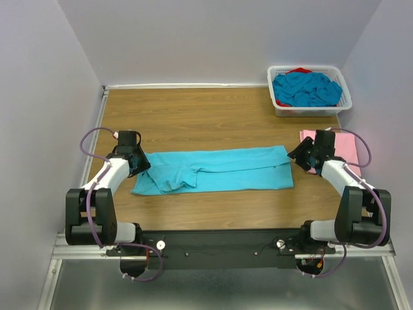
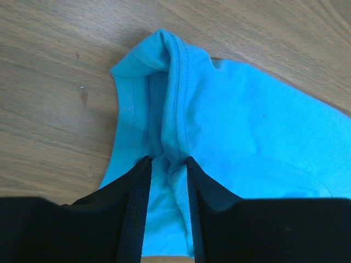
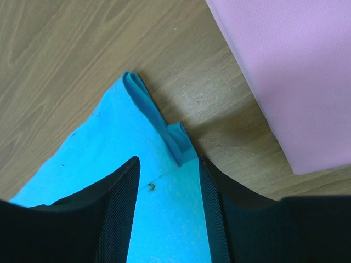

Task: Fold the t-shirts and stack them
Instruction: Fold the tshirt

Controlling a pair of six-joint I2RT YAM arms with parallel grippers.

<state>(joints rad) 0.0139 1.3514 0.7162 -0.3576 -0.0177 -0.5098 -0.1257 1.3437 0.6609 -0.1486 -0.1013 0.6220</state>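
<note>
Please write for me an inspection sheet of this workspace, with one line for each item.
Surface: wooden table, a few small marks.
Job's things: one turquoise t-shirt lies as a long strip between the arms; a pink t-shirt lies flat at the right edge; more turquoise shirts are heaped in a white basket, with a red cloth behind them.
Clutter: nothing seen.
Grippers: left gripper, fingers on each side of a cloth ridge at the strip's left end, grip unclear; right gripper, fingers apart over the strip's right corner.
Cables: purple cables loop along both arms, away from the cloth.
Surroundings: plain pale walls.
</note>
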